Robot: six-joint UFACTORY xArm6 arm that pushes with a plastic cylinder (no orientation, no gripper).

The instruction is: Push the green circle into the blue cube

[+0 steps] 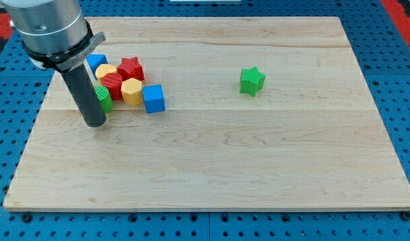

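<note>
A: Where's the green circle [104,98]?

B: Far over on the view's left side of the wooden board [271,167], at the lower-left edge of the cluster. Most of it shows; the rod hides only its left edge. My tip [95,124] sits touching or just beside it, at roughly its 7 o'clock.

A: And the blue cube [153,98]?

B: At 3 o'clock from the circle, near but with a gap. A yellow block [132,91], hexagon-like, sits between them and slightly toward 1 o'clock, touching the cube's left side or very close to it.

A: The rest of the cluster?

B: A red block [113,84] at the circle's 12 to 1 o'clock, a red star [130,68] beyond that, a second yellow block [106,70] and another blue block [95,61] at about 12, partly behind the arm. A green star [252,80] stands well apart at the cluster's 3 o'clock.

A: Is there a claw to report?

B: No, there is none, just the rod, so nothing opens or closes.

A: Which step is this?

B: I judge it the start of the push: the tip is at the circle, the circle not yet against the cube.

A: The next move?

B: Likely a sweep toward 3 o'clock, kept low enough in the view to slip the circle around the yellow block and onto the cube's left face. Too high, and the yellow block gets shoved instead.
</note>
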